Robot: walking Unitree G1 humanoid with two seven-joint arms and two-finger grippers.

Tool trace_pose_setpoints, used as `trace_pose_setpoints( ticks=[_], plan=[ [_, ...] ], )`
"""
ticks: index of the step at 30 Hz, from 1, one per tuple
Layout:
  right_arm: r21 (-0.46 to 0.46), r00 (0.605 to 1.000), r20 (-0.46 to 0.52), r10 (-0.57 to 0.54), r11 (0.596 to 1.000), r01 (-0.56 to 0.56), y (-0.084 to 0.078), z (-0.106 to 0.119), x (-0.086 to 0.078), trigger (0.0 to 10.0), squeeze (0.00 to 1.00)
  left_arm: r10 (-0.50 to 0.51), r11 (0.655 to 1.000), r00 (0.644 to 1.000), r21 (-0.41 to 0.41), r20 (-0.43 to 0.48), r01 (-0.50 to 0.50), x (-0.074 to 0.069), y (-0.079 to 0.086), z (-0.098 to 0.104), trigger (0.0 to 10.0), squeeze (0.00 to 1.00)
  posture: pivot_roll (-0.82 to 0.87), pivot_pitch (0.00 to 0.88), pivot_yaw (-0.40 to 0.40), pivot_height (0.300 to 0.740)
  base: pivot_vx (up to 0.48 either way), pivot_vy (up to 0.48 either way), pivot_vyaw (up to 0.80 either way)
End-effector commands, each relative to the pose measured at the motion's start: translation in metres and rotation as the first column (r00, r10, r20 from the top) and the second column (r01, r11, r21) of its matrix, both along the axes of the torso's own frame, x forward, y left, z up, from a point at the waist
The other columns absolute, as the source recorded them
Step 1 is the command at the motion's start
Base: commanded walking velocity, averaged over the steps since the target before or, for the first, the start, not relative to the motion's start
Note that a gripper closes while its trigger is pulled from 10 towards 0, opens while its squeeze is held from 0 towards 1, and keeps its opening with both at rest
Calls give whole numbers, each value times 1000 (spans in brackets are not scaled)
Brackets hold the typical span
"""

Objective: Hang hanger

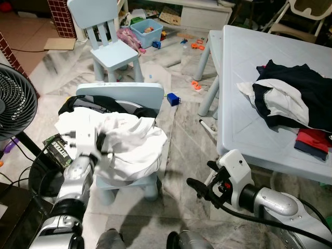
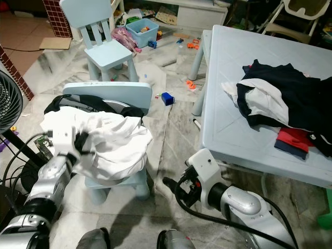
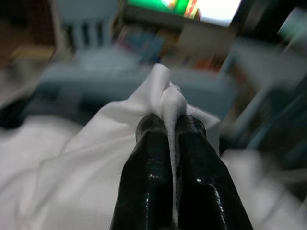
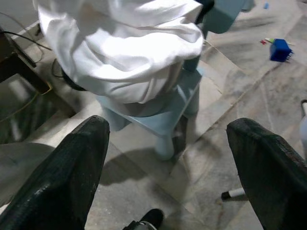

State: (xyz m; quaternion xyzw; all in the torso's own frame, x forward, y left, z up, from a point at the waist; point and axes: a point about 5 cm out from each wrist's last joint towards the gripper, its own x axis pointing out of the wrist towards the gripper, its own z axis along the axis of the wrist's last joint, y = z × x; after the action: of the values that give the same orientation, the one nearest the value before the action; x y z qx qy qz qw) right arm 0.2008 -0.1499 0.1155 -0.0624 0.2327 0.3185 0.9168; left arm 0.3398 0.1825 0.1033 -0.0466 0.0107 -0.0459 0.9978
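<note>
Left gripper pinched a fold of soft, light white garment on near chair; right gripper gaped wide, empty.

A heap of cloth lies on the near chair, left of the table. Clothes lie on the table. A 2nd chair stands behind the near one, a toy bin to its right. A fan stands far left.
</note>
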Motion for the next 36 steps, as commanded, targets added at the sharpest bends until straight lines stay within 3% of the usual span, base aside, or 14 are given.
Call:
trace_pose_setpoints(
  ticks=[1, 7, 10, 14, 17, 21, 22, 26, 28, 29, 30, 31, 32, 36],
  plan=[
    [-17, 999, 27, -21, 1000, 22, -1, 2, 4, 10000, 0, -49, 998, 996, -43, 74, 52, 7, -13, 20, 0, 0, -112, 102, -95, 740, 0, 0, 0],
    [-32, 995, 73, -65, 997, 68, -3, 3, 15, 10000, 0, -133, 934, 943, -280, 306, 222, 14, -55, 92, 0, 0, -105, 98, -91, 740, 0, 0, 0],
    [-36, 994, 81, -72, 997, 75, -4, 3, 17, 10000, 0, -86, 891, 937, -394, 339, 225, 11, -55, 108, 0, 0, -100, 97, -90, 740, 0, 0, 0],
    [-42, 993, 88, -77, 996, 81, -3, 1, 18, 10000, 0, 23, 883, 969, -459, 244, 94, 6, -37, 88, 0, 0, -92, 99, -90, 740, 0, 0, 0],
    [-40, 992, 94, -80, 996, 84, -1, 0, 19, 10000, 0, 243, 839, 970, -497, -25, -223, -9, -1, 35, 0, 0, -84, 100, -90, 740, 0, 0, 0],
    [-40, 991, 104, -79, 996, 84, 0, 0, 21, 10000, 0, 341, 783, 903, -452, -260, -426, -26, 18, -7, 0, 0, -66, 104, -97, 740, 0, 0, 0],
    [-40, 991, 107, -76, 996, 81, 0, 1, 22, 10000, 0, 357, 776, 846, -377, -397, -505, -38, 25, -31, 0, 0, -64, 104, -98, 740, 0, 0, 0],
    [-45, 991, 113, -70, 996, 76, 0, 0, 23, 10000, 0, 356, 754, 788, -343, -503, -560, -50, 28, -46, 0, 0, -60, 104, -101, 740, 0, 0, 0],
    [-48, 991, 120, -68, 996, 74, 0, 0, 24, 10000, 0, 340, 748, 777, -348, -530, -565, -56, 27, -47, 1608, 0, -59, 104, -100, 740, 0, 0, 0],
    [-48, 990, 121, -68, 996, 74, 0, 0, 24, 10000, 0, 340, 757, 778, -337, -529, -560, -58, 27, -47, 7961, 0, -56, 102, -100, 740, 0, 0, 0],
    [-48, 990, 122, -69, 996, 75, 0, 0, 25, 10000, 0, 339, 763, 779, -329, -528, -556, -59, 28, -47, 7961, 0, -56, 102, -100, 740, 0, 0, 0],
    [-49, 990, 124, -69, 996, 75, 0, 0, 25, 10000, 0, 334, 776, 789, -326, -515, -541, -62, 29, -48, 10000, 596, -54, 102, -100, 740, 0, 0, 0],
    [-51, 990, 125, -65, 996, 72, 1, 0, 25, 10000, 0, 340, 797, 787, -286, -515, -532, -66, 31, -50, 10000, 1000, -53, 101, -100, 740, 0, 0, 0],
    [-56, 990, 131, -51, 997, 59, 3, -2, 25, 10000, 0, 395, 831, 733, -126, -554, -542, -79, 41, -61, 10000, 1000, -51, 98, -102, 740, 0, 0, 0]
  ],
)
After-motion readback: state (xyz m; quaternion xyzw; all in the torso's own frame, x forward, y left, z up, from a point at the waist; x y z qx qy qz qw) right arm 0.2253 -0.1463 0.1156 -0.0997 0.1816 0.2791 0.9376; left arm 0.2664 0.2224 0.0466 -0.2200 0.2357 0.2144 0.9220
